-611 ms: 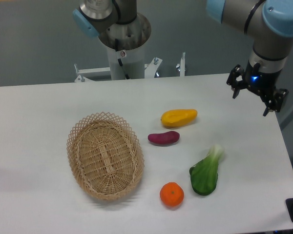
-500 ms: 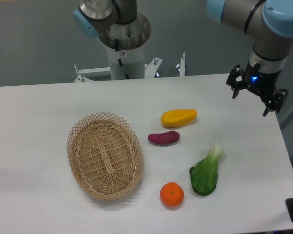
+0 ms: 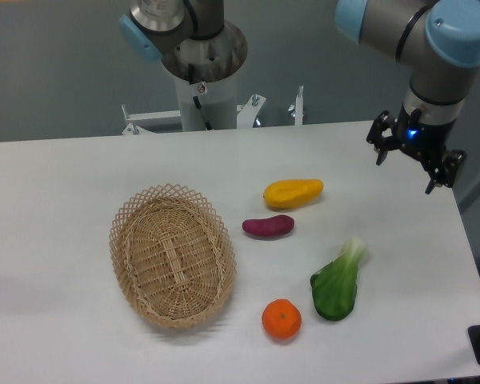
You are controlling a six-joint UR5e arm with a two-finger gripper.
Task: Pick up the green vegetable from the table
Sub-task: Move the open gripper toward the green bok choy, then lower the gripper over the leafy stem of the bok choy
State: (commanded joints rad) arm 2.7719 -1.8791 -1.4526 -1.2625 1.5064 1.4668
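Observation:
The green vegetable (image 3: 338, 282) lies on the white table (image 3: 56, 192) at the front right, its dark leaf toward the front and its pale stem pointing back and right. My gripper (image 3: 404, 174) hangs above the table's back right corner, well behind and to the right of the vegetable. Its fingers are spread apart and hold nothing.
An oval wicker basket (image 3: 172, 254) sits left of centre. A yellow elongated fruit (image 3: 293, 193) and a purple oblong vegetable (image 3: 268, 226) lie mid-table. An orange (image 3: 282, 319) sits just left of the green leaf. The table's right edge runs well to the right of the vegetable.
My gripper has barely moved. The objects on the table have not moved.

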